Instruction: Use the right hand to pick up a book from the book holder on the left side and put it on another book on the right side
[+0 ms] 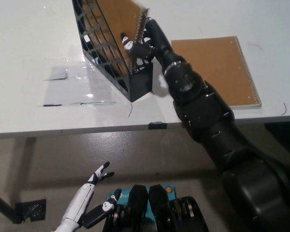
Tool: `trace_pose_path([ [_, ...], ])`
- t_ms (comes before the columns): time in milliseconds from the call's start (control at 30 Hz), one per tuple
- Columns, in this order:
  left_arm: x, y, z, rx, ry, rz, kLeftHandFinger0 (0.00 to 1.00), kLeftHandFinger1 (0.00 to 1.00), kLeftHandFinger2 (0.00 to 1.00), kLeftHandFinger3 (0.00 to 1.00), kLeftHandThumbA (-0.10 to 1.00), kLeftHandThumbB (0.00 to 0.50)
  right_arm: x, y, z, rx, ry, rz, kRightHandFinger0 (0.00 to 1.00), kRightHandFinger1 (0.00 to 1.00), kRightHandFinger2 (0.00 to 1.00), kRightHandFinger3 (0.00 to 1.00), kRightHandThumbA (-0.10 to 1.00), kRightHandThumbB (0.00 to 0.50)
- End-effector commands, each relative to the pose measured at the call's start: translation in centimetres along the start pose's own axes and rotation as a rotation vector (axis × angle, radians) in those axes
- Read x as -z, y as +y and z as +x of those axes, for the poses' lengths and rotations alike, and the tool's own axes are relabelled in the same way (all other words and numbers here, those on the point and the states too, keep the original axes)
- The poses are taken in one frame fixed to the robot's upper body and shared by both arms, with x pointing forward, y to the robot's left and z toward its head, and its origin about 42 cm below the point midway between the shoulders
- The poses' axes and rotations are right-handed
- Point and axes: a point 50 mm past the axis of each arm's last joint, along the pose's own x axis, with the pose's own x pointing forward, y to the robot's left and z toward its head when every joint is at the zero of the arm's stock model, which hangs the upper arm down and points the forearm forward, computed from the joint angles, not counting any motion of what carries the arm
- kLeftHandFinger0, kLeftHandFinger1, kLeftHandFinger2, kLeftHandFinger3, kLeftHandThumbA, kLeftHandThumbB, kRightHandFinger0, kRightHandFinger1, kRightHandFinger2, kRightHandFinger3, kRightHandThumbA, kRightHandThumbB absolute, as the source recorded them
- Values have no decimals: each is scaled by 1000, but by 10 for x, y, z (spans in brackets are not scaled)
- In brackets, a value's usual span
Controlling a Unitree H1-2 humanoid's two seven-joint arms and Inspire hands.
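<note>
White table [34, 29], right hand [144, 39] gripping book [120, 19] – in black holder [117, 67]

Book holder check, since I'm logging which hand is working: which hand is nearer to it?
Right. The black right hand is at the book holder, gripping the book in it; the white left hand hangs below the table's edge.
</note>
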Motion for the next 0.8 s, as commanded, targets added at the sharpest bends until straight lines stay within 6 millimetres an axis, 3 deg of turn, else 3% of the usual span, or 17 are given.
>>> trace_pose_path([
  [0, -8, 5, 4, 10, -48, 6, 974, 919, 855, 981, 695, 69, -67, -7, 16, -52, -105, 462, 0, 441, 795, 802, -100, 139],
  [167, -8, 3, 3, 6, -58, 0, 965, 898, 829, 980, 608, 39, -108, -26, 20, -65, -128, 740, 0, 373, 783, 787, -100, 151],
  [233, -6, 2, 2, 4, -60, 6, 958, 891, 824, 977, 586, 33, -124, -35, 22, -104, -151, 856, 0, 324, 745, 806, -100, 109],
  [300, -6, 2, 1, 2, -58, 12, 960, 894, 826, 977, 611, 51, -135, -42, 22, -121, -165, 919, 0, 330, 764, 844, -100, 110],
  [767, -4, 1, 0, 6, -54, 1, 930, 866, 817, 968, 626, 54, -191, -76, 15, -144, -244, 1026, 0, 308, 748, 939, -100, 91],
])
